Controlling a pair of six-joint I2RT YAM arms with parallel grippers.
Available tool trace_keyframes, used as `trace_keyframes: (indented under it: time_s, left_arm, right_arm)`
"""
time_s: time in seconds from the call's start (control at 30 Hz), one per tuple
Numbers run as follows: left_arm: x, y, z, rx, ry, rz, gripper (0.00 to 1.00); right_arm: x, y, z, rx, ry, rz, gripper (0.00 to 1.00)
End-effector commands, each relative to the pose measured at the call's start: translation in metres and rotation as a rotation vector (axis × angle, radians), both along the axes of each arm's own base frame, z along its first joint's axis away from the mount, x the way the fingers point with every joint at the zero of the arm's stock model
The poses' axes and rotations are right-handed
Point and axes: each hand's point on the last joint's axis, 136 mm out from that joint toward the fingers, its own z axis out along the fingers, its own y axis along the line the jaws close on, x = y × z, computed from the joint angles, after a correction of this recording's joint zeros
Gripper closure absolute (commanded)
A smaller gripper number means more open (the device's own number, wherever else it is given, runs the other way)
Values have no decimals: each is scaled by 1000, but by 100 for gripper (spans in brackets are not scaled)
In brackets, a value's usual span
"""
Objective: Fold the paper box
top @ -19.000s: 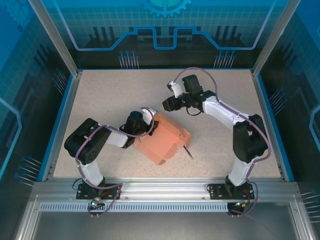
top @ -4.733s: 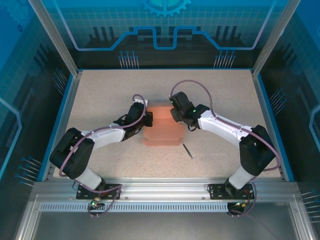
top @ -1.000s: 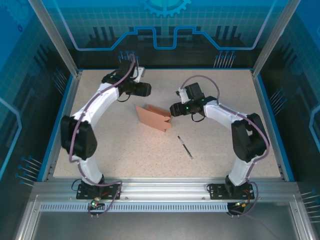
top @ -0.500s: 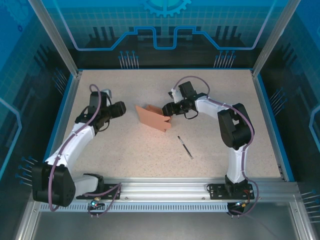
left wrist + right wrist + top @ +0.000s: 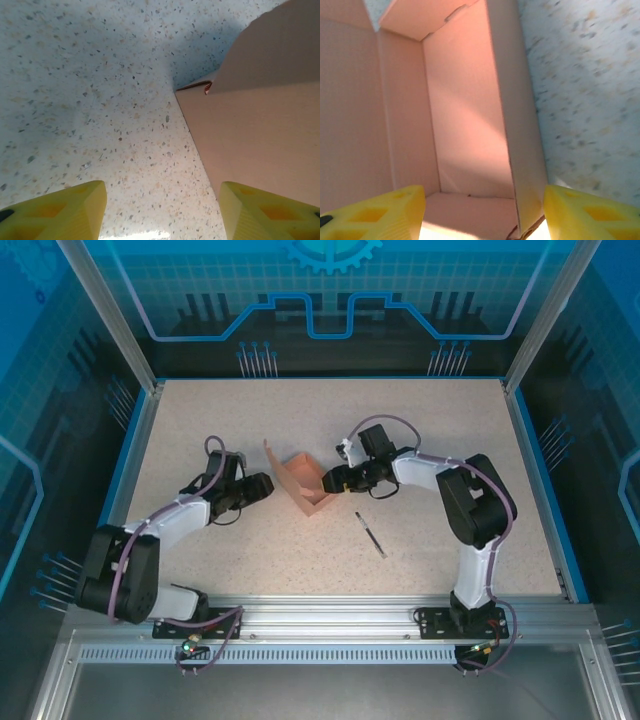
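Observation:
The paper box [image 5: 303,483] is salmon-pink and stands open-topped at mid-table, one flap rising at its far left corner. My left gripper [image 5: 267,486] lies low just left of it, open. In the left wrist view its yellow fingers [image 5: 75,210] frame bare table, and the box's outer wall [image 5: 260,130] fills the right side. My right gripper [image 5: 328,480] is at the box's right end, open. The right wrist view looks into the box's inside [image 5: 465,115]; one side wall stands between the wide-apart fingertips [image 5: 590,212], which do not pinch it.
A thin dark pen-like stick [image 5: 370,534] lies on the speckled table [image 5: 450,420] to the right of and nearer than the box. Blue rails and clear panels bound the table on the left, right and far sides.
The left arm swung from the far left in to the box's left side, its jaws widening a lot. The box now stands as an open tray, shifted slightly nearer with the right gripper.

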Motion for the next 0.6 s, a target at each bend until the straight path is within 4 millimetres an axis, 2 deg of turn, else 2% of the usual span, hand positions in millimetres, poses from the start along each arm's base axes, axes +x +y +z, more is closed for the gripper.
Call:
trace_keyframes:
  time_s: [0.0, 0.17, 0.57]
  left_arm:
    - [15, -13, 1, -67, -24, -15, 38]
    - [33, -20, -3, -79, -27, -29, 38]
    - [79, -43, -9, -90, -19, -103, 38]
  right_arm:
    - [-7, 15, 26, 90, -30, 21, 35]
    - [-11, 9, 24, 62, -36, 13, 35]
    - [-4, -45, 31, -97, -140, -81, 35]
